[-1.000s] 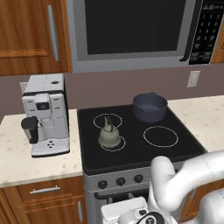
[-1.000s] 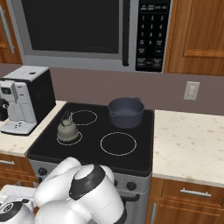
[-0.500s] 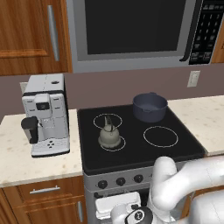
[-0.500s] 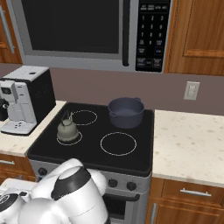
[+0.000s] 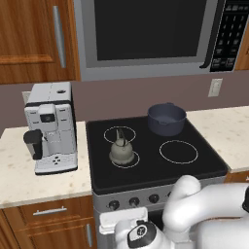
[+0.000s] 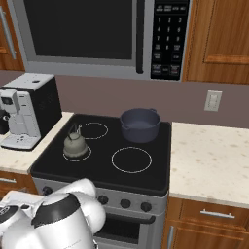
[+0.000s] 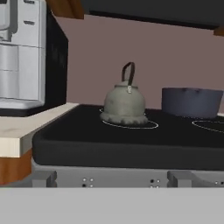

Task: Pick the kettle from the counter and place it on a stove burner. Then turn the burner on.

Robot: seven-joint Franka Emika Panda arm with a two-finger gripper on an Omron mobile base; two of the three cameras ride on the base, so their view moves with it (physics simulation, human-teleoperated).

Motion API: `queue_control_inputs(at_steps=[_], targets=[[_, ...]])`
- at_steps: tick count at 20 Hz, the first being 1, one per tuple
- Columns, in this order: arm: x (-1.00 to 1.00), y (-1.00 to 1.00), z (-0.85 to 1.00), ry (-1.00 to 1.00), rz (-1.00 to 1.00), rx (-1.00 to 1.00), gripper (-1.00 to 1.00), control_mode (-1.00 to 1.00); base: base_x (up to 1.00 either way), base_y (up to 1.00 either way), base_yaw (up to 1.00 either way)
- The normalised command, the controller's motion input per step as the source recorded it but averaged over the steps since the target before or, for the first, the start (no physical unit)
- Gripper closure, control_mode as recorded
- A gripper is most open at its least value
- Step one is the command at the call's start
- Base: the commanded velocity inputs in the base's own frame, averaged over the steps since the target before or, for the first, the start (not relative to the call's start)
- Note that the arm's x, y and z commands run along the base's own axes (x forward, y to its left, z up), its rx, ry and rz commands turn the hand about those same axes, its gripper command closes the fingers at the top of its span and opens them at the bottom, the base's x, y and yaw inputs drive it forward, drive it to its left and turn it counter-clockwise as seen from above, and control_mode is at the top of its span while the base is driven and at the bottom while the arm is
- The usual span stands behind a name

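Change since the earlier frame: the gripper (image 5: 123, 221) has shifted a little up and to the left, low in front of the stove. In the right base view the arm's elbow has swung down and left. The kettle, the pot and the coffee machine lie as they did, and the views have not shifted.
Gripper: jaws spread wide and holding nothing, level with the front edge of the cooktop (image 5: 194, 168).
Kettle (image 5: 121, 151): upright ahead of the gripper, beyond the cooktop's front edge and well apart from it, handle arched over the lid. It stands on the cooktop, not on the table (image 5: 29, 181).
Stove burner (image 5: 134, 162): the small white ring shows around the kettle's base, ahead of the gripper.
Other rings: a second small ring (image 5: 119, 132) lies farther ahead, behind the kettle. A larger ring (image 5: 178, 151) lies ahead and to the right.
Pot (image 5: 167, 118): dark blue-grey and open-topped, farther ahead than the kettle and to the right. Only its own dark inner wall and base show inside.
Kettle contents: cannot be told, as the lid is on.
Coffee machine (image 5: 52, 127): on the table, ahead and to the left of the gripper, just beside the cooktop's left edge.
Knobs (image 5: 134, 201): a row on the stove front, just above the gripper.
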Motion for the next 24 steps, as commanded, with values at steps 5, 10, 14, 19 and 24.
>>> queue_control_inputs(at_steps=[5, 10, 14, 19, 24], targets=[[0.14, -0.02, -0.57, 0.01, 0.0, -0.07, -1.0, -1.0, 0.0, 0.0, 0.0], [0.14, -0.02, -0.35, 0.0, 0.0, -0.04, -1.0, -1.0, 0.0, 0.0, 0.0], [0.19, -0.05, -0.11, 0.0, 0.0, 0.0, -1.0, -1.0, 0.0, 0.0, 0.0], [0.26, 0.0, -0.03, 0.0, 0.0, 0.0, -1.0, -1.0, 0.0, 0.0, 0.0], [0.2, -0.02, -0.02, 0.0, 0.0, 0.0, -1.0, -1.0, 0.0, 0.0, 0.0]])
